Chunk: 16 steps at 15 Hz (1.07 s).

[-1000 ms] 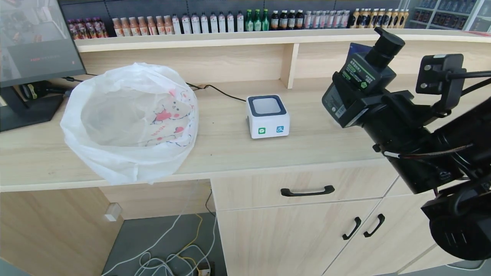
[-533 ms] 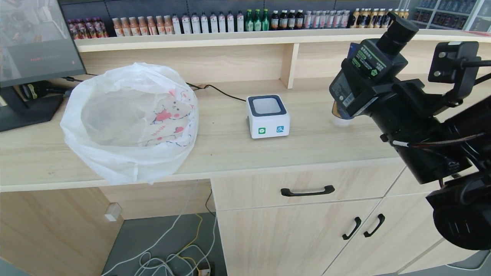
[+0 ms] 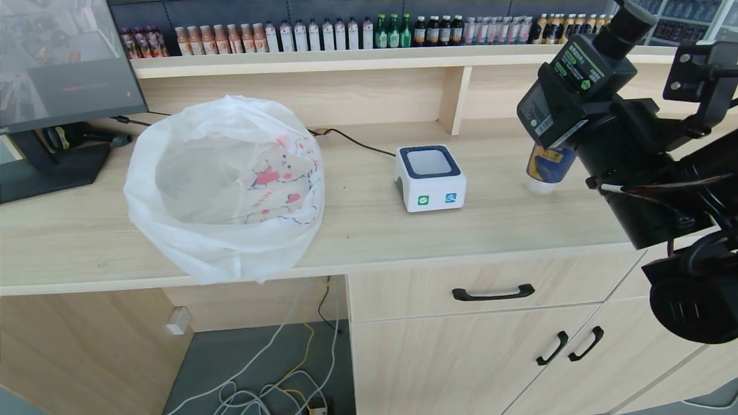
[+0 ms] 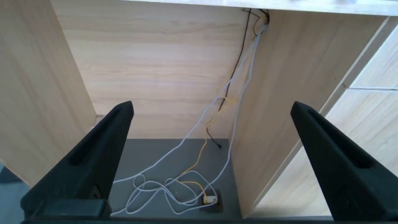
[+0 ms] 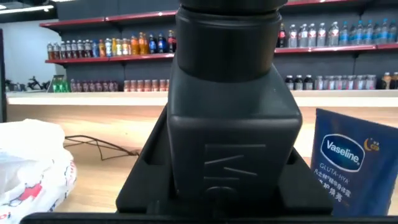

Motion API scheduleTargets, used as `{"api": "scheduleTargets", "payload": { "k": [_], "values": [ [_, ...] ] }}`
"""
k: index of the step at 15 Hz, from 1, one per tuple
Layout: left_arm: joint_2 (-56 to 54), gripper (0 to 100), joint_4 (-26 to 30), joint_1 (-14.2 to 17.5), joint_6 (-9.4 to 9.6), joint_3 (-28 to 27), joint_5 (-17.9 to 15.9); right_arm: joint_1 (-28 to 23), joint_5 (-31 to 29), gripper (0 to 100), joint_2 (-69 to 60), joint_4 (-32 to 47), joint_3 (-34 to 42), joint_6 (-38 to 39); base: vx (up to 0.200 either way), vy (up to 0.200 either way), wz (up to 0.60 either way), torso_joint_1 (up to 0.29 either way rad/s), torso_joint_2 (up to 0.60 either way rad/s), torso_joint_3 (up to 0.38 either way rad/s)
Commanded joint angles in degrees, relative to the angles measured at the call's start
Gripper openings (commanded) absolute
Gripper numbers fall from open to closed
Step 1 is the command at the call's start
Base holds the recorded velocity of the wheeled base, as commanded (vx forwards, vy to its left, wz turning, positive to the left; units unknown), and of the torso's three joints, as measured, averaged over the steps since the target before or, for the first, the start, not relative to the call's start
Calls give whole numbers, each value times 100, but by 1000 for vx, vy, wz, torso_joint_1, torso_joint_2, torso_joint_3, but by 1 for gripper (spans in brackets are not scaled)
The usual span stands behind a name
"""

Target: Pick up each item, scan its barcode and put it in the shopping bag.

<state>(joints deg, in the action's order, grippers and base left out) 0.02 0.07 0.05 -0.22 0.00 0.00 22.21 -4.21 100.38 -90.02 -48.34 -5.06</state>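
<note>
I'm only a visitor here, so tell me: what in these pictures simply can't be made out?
Blue squeeze tube: its upper part sits behind the black plastic bottle in the head view; the right wrist view's edge cuts it off.
White plastic shopping bag: its near wall hides the bottom in the head view.
Row of drink bottles on the back shelf: too small to tell apart in detail.

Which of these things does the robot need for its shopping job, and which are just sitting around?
For the job: black bottle, blue tube, scanner, shopping bag.

Just lying about: monitor, shelf bottles, floor cables.
</note>
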Motion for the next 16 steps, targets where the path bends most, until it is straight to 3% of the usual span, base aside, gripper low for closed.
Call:
{"api": "scheduleTargets", "payload": {
  "k": [1, 4, 11, 13, 16],
  "values": [
    [-2, 100, 1, 4, -4, 0, 0, -24, -19, 0, 8, 2, -9, 31, 0, 200, 0, -12, 2, 2],
    [-2, 100, 1, 4, -4, 0, 0, 11, -19, 0, -9, 2, 114, 75, 0, 200, 0, 4, -1, 2],
    [-2, 100, 1, -5, 22, 0, 0, 3, -370, 0, -106, 2, 448, 93, 0, 0, 0, 0, 0, 0],
    [-2, 100, 1, 4, 22, 0, 0, -68, 139, 0, -256, 2, 615, 102, 0, 0, 0, 0, 0, 0],
    [-2, 100, 1, 4, 22, 0, 0, -147, 341, 0, -106, 2, 439, -259, 0, 0, 0, 0, 0, 0]
  ]
}}
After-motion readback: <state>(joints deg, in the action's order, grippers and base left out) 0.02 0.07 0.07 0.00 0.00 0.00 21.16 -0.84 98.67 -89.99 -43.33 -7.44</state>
